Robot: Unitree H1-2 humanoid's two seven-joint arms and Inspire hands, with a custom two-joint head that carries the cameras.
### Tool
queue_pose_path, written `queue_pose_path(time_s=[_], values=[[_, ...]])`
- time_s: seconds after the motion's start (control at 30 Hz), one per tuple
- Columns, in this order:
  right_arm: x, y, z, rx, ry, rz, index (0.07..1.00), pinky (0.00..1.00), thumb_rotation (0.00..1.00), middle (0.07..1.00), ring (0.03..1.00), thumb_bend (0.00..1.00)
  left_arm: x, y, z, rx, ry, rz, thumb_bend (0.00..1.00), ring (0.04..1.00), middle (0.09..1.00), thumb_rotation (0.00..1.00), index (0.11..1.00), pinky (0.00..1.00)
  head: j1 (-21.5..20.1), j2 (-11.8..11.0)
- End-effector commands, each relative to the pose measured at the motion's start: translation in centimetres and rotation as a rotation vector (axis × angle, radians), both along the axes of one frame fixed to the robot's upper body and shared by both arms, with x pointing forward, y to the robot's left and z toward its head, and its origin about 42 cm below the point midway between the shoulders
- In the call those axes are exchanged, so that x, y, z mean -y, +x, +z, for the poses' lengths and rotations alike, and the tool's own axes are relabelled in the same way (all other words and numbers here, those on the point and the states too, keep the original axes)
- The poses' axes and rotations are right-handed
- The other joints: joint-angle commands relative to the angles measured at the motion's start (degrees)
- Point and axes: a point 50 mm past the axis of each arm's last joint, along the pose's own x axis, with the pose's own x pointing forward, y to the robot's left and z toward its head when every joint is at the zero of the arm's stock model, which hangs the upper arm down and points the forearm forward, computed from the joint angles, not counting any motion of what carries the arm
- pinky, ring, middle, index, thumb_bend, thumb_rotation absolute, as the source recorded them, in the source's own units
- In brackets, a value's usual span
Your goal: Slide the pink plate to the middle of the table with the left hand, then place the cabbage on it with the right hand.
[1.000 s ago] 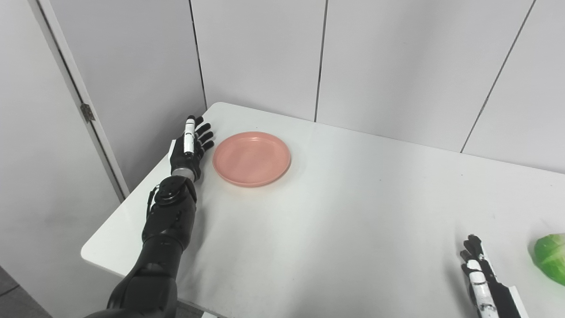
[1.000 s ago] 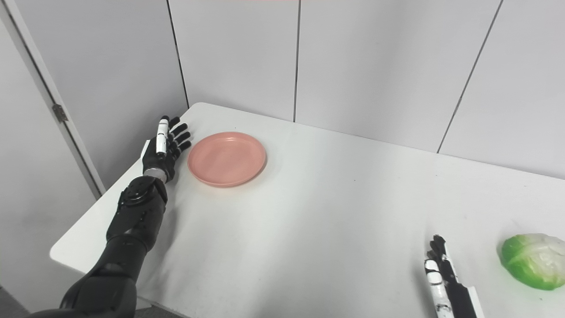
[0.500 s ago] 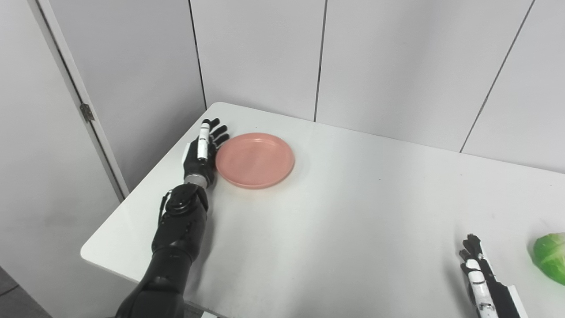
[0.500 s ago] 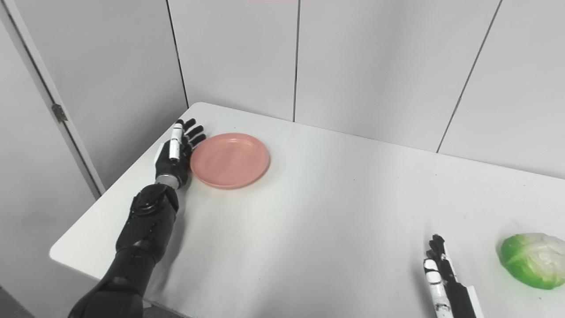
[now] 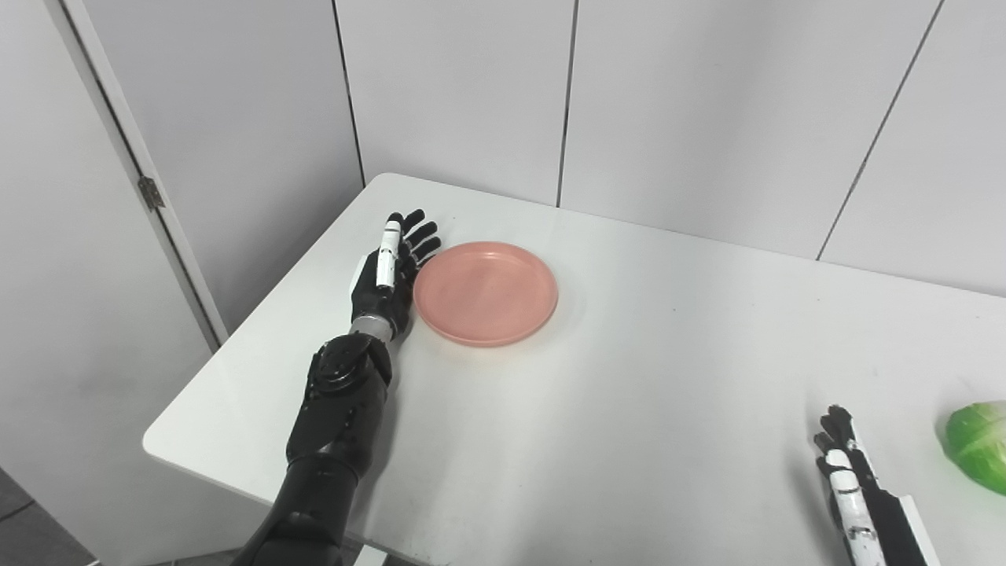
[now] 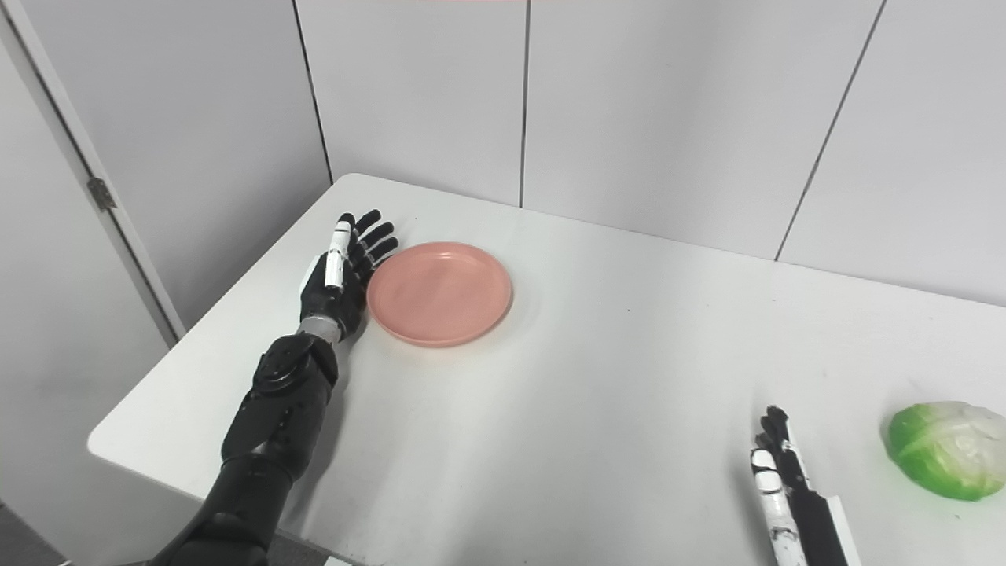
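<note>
White tabletop (image 5: 629, 377), grey wall panels behind. Pink plate (image 5: 486, 292) sits toward the far left corner, well short of the middle. My left robot hand (image 5: 389, 277) stands on edge, fingers straight and slightly fanned, palm side against the plate's left rim; it holds nothing. Plate lies directly to this hand's right, so the push runs rightward. Cabbage (image 6: 943, 450) rests at the near right edge, just beside my right robot hand (image 6: 774, 472), fingers extended, empty, waiting.

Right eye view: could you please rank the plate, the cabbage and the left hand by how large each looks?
1. plate
2. cabbage, though it sits nearer the camera
3. left hand, looking close to the cabbage
</note>
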Motion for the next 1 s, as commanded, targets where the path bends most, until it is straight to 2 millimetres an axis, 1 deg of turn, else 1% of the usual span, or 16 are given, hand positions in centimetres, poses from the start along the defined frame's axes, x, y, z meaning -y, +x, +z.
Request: queue_pose_path(time_s=[0.0, 0.23, 0.43, 0.5, 0.63, 0.73, 0.87, 0.9, 0.97], values=[[-0.6, 0.4, 1.0, 0.062, 0.006, 0.012, 1.000, 1.00, 1.00, 1.000, 0.987, 0.19, 1.4, -0.6, -1.7, -0.072, -0.049, -0.040, 0.40, 0.845, 0.846, 1.00, 0.833, 0.84, -0.62, 0.15], [-1.1, 0.3, 1.0, 0.058, 0.008, 0.010, 1.000, 1.00, 1.00, 1.000, 0.984, 0.21, 3.1, -0.5, -1.1, -0.060, -0.113, -0.082, 0.39, 0.846, 0.846, 1.00, 0.837, 0.85, -3.31, 0.99], [-1.5, 0.3, 0.9, 0.056, 0.016, 0.000, 1.000, 1.00, 1.00, 1.000, 0.981, 0.24, 5.3, 0.1, -0.4, -0.050, -0.160, -0.118, 0.39, 0.841, 0.842, 1.00, 0.832, 0.81, -5.26, 1.51], [-1.6, 0.2, 0.9, 0.051, 0.015, -0.004, 1.000, 1.00, 1.00, 0.999, 0.979, 0.25, 5.9, 0.3, -0.2, -0.046, -0.165, -0.134, 0.39, 0.843, 0.846, 1.00, 0.840, 0.82, -5.83, 1.69], [-1.7, 0.3, 0.8, 0.051, 0.010, -0.005, 1.000, 1.00, 1.00, 0.997, 0.979, 0.25, 8.4, 0.6, 0.1, -0.058, -0.175, -0.175, 0.38, 0.840, 0.840, 1.00, 0.828, 0.82, -7.46, 2.08], [-1.9, 0.4, 0.7, 0.057, 0.012, -0.003, 1.000, 1.00, 1.00, 0.998, 0.979, 0.26, 10.2, 0.4, 0.2, -0.056, -0.190, -0.227, 0.38, 0.842, 0.843, 1.00, 0.826, 0.83, -9.19, 2.52], [-2.2, 0.4, 0.7, 0.060, 0.007, -0.003, 1.000, 1.00, 1.00, 0.995, 0.977, 0.24, 11.5, 0.1, 0.3, -0.059, -0.215, -0.257, 0.37, 0.845, 0.845, 1.00, 0.826, 0.83, -10.83, 2.93], [-2.3, 0.4, 0.7, 0.060, 0.008, -0.005, 1.000, 1.00, 1.00, 0.994, 0.976, 0.23, 12.1, -0.1, 0.3, -0.059, -0.229, -0.271, 0.37, 0.845, 0.845, 1.00, 0.825, 0.83, -11.69, 3.18], [-2.5, 0.4, 0.7, 0.058, 0.007, -0.008, 1.000, 1.00, 1.00, 0.991, 0.971, 0.24, 12.9, -0.3, 0.3, -0.059, -0.243, -0.294, 0.36, 0.866, 0.860, 1.00, 0.837, 0.86, -12.64, 3.48]])
